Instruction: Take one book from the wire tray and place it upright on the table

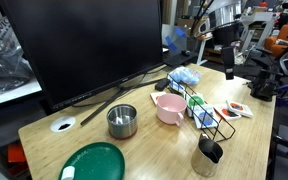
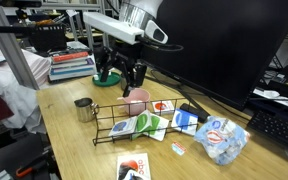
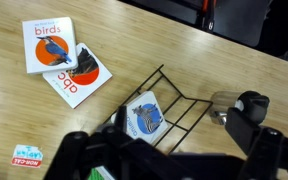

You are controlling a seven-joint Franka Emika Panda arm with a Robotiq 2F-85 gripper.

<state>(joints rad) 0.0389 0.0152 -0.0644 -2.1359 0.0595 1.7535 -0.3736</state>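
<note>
Jaws spread and empty, I could snag the wire rack because its bars crowd the green book.

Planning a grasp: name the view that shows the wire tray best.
In an exterior view the wire tray shows whole, lengthwise. In an exterior view it appears smaller, end-on; the wrist view catches only some bars.
</note>
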